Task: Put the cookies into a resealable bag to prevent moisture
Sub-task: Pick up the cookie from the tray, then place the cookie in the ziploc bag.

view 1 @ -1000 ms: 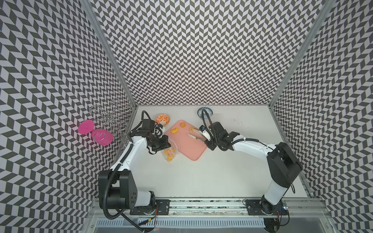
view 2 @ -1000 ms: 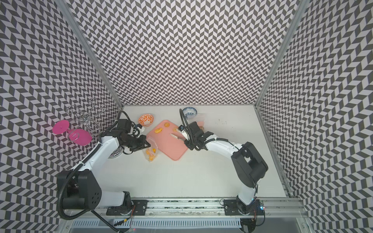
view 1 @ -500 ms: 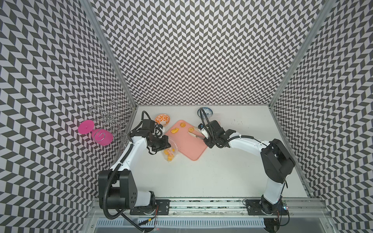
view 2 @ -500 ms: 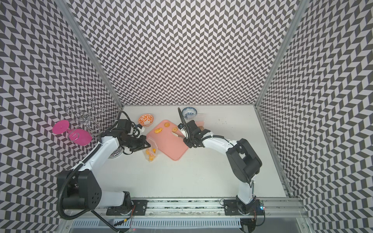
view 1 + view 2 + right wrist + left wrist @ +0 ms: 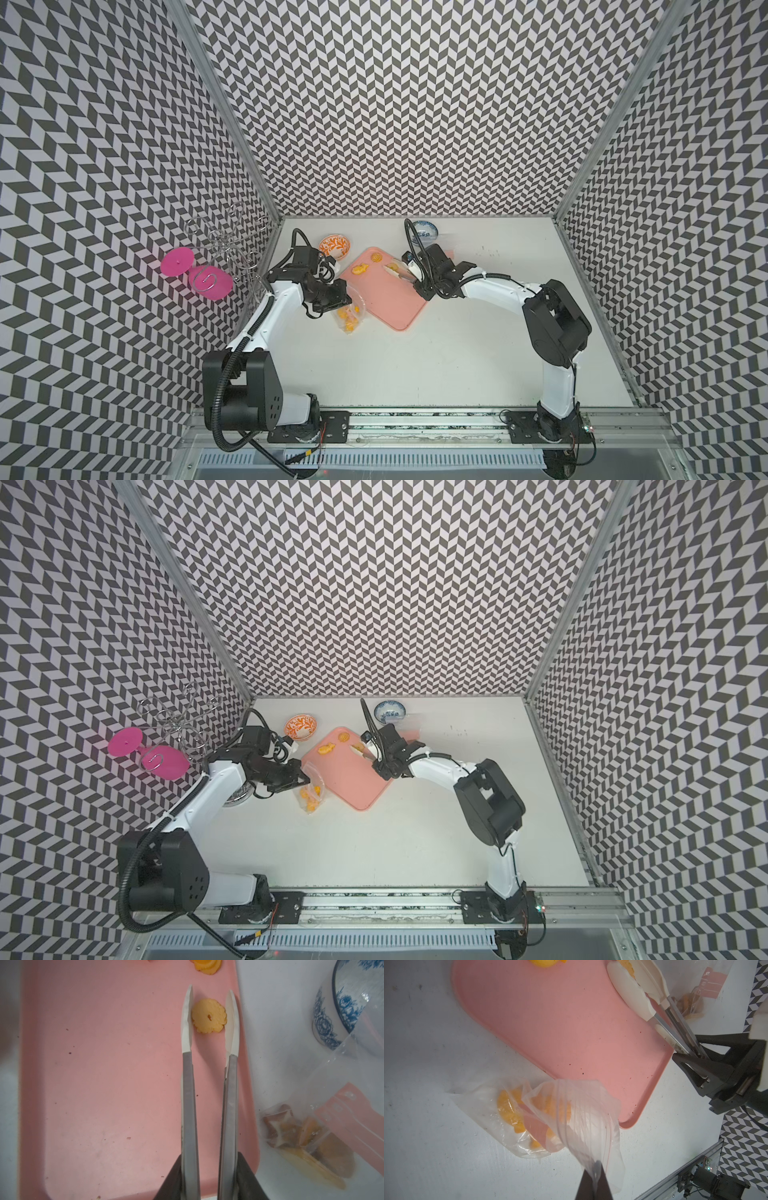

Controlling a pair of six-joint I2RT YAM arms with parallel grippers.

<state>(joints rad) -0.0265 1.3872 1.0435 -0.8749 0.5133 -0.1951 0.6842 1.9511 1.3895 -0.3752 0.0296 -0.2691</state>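
Observation:
My left gripper [image 5: 593, 1180] is shut on the rim of the clear resealable bag [image 5: 571, 1109], which rests on the table with several yellow-orange cookies [image 5: 508, 1105] inside, beside the pink tray [image 5: 386, 295]. My right gripper [image 5: 207, 1167] is shut on metal tongs [image 5: 188, 1084]. Their white tips flank a yellow flower-shaped cookie [image 5: 208, 1016] lying near the tray's far edge. Both top views show the bag [image 5: 311, 800] by the tray's left side. Two more cookies [image 5: 360, 269] lie on the tray [image 5: 104, 1084].
A second clear bag [image 5: 307, 1140] holding brown and yellow biscuits lies right of the tray, near a blue-and-white bowl [image 5: 424, 231]. An orange-patterned bowl [image 5: 334, 246] stands behind the left arm. A wire rack with pink discs [image 5: 195, 270] hangs at the left wall.
The right arm has carried the tongs back across the tray to the flower-shaped cookie, and the tong tips have narrowed around it. The left arm and bag have not moved.

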